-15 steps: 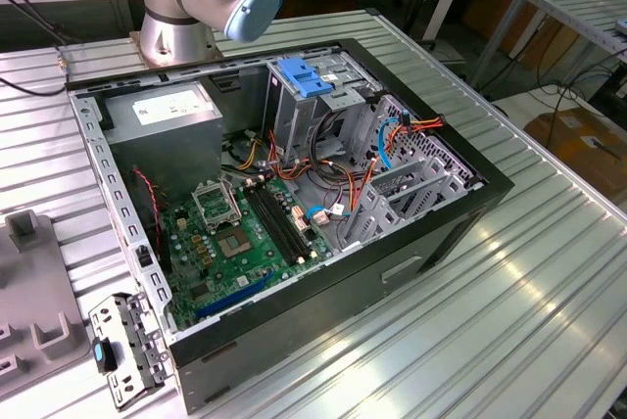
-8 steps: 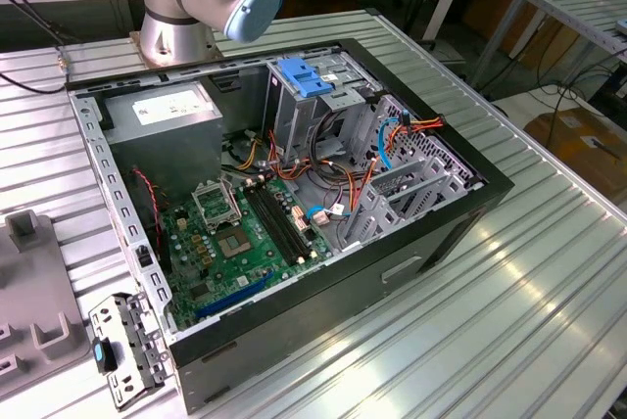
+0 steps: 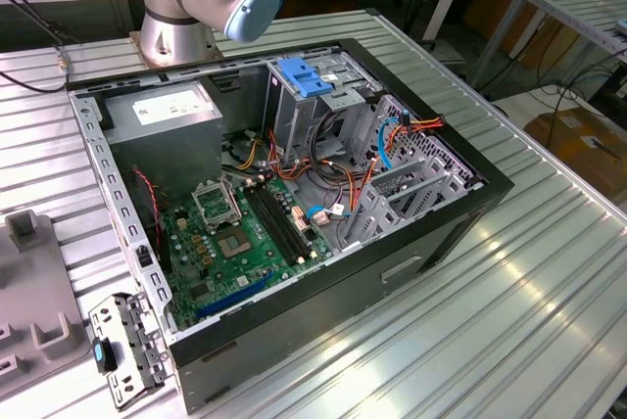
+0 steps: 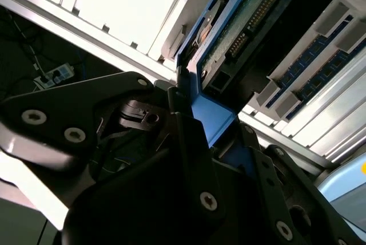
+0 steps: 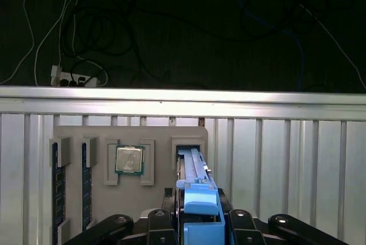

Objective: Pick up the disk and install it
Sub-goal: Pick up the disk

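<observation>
A black metal hand [image 5: 200, 208] is clamped on the disk [image 5: 193, 165] by its blue plastic rail. The flat drive stands on edge between the fingers, in one slot of a grey holder [image 5: 157, 133] on the ribbed aluminium bench [image 5: 286, 159]. One square processor [image 5: 129, 159] and two memory sticks [image 5: 57, 185] rest in neighbouring recesses. In the exterior view, one open black computer case [image 3: 294, 341] lies on the bench.

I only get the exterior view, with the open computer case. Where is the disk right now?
Observer: In the first wrist view the disk stands on edge in a slot of a grey holder tray.
Operator: Does the tool have it?
Observer: Yes, in both wrist views the tool is closed on its blue rail.
Operator: Anything else in that tray?
Observer: A processor chip lies in the neighbouring pocket.
</observation>
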